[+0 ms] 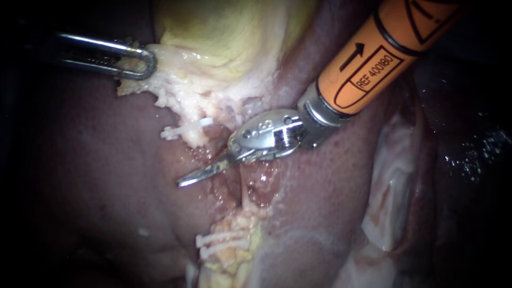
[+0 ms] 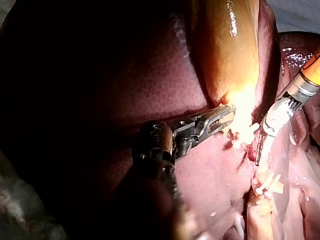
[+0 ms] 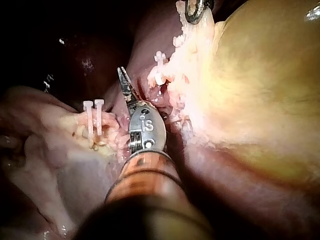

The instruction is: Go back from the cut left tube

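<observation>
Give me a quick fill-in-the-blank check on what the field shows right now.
1. My left instrument grips the pale edge of the ___.
2. My right instrument has its jaws ___, holding nothing.
3. The upper stump carries ___ white clip.
4. The lower stump carries ___ clips.
Missing: gallbladder; shut; one; two.
</observation>
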Motion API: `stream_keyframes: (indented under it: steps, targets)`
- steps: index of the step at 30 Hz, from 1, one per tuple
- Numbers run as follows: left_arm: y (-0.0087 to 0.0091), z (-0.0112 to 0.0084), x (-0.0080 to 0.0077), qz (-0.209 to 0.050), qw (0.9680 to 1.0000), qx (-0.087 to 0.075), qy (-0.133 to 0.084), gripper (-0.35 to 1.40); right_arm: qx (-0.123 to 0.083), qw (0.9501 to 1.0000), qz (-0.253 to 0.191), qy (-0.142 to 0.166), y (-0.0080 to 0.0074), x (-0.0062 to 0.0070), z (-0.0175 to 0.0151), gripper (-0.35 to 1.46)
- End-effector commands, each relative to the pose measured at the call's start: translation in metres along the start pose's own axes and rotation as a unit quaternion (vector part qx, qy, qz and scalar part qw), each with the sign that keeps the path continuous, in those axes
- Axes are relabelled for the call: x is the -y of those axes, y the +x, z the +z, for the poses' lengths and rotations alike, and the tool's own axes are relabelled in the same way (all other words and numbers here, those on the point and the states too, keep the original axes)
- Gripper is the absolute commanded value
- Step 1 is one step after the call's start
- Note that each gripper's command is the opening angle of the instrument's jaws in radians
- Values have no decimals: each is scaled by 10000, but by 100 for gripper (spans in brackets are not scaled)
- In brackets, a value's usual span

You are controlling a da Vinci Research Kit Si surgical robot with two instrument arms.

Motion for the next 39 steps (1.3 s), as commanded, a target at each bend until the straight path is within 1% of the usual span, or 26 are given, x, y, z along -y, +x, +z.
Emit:
stream_keyframes:
  steps: [1, 3, 4, 5, 6, 8, 9, 10, 13, 17, 19, 20, 22, 24, 25, 26, 27, 29, 30, 31, 33, 35, 37, 38, 39]
  targets:
    - [0, 0, 0, 3, 10000, 2, -3, -35, -4, 9998, 219, 10, 1, 2, 0, -35]
    - [0, 0, 0, 3, 10000, 2, -4, -35, 9, 9992, 396, -8, 1, 3, 1, -35]
    - [0, -1, 0, 3, 10000, 3, -5, -35, 7, 9984, 574, -12, 2, 4, 2, -20]
    - [0, -1, 0, 4, 10000, 3, -5, -35, 4, 9972, 750, -13, 3, 5, 2, 5]
    - [0, -1, 0, 4, 10000, 3, -5, -35, 3, 9965, 837, -13, 4, 6, 2, 20]
    - [0, -1, 0, 4, 10000, 4, -6, -35, 0, 9951, 984, -15, 6, 7, 4, 64]
    - [0, -1, 0, 4, 10000, 4, -7, -35, -1, 9945, 1045, -19, 7, 6, 5, 83]
    - [0, -1, 0, 4, 10000, 4, -7, -35, -3, 9942, 1075, -22, 8, 6, 6, 96]
    - [0, -2, 0, 5, 10000, 5, -8, -35, -4, 9935, 1136, -28, 8, 4, 7, 113]
    - [-1, -2, 0, 5, 10000, 5, -9, -35, -5, 9935, 1135, -42, 8, 5, 6, 120]
    - [0, -2, 1, 5, 10000, 6, -10, -35, -5, 9935, 1133, -53, 7, 6, 5, 120]
    - [0, -2, 1, 5, 10000, 6, -10, -35, -7, 9936, 1130, -78, 7, 7, 4, 123]
    - [-1, -3, 1, 6, 10000, 7, -11, -35, -16, 9934, 1123, -217, 5, 11, 1, 128]
    - [-1, -3, 1, 6, 10000, 8, -13, -35, -37, 9924, 1115, -526, 2, 18, -5, 135]
    - [-1, -4, 1, 6, 10000, 9, -14, -35, -54, 9908, 1118, -765, 0, 22, -9, 138]
    - [-1, -4, 1, 6, 10000, 9, -14, -35, -78, 9870, 1139, -1135, -3, 28, -14, 141]
    - [-1, -4, 2, 6, 10000, 9, -14, -35, -93, 9832, 1170, -1399, -5, 33, -18, 143]
    - [-1, -4, 2, 7, 10000, 10, -16, -35, -101, 9742, 1210, -1905, -10, 43, -28, 143]
    - [-1, -4, 2, 7, 10000, 10, -15, -35, -46, 9690, 1018, -2251, -14, 51, -35, 143]
    - [-1, -4, 2, 7, 10000, 9, -15, -35, -4, 9645, 927, -2471, -17, 56, -41, 143]
    - [-1, -4, 2, 7, 10000, 10, -15, -35, 72, 9574, 860, -2756, -25, 69, -55, 143]
    - [-1, -4, 3, 7, 10000, 9, -15, -35, 191, 9525, 745, -2945, -31, 80, -67, 143]
    - [-1, -4, 3, 6, 10000, 9, -15, -35, 391, 9463, 618, -3150, -38, 89, -82, 143]
    - [-1, -3, 3, 6, 10000, 9, -15, -35, 484, 9442, 562, -3209, -41, 93, -88, 143]
    - [-1, -3, 3, 6, 10000, 9, -14, -35, 629, 9427, 493, -3240, -44, 97, -97, 143]
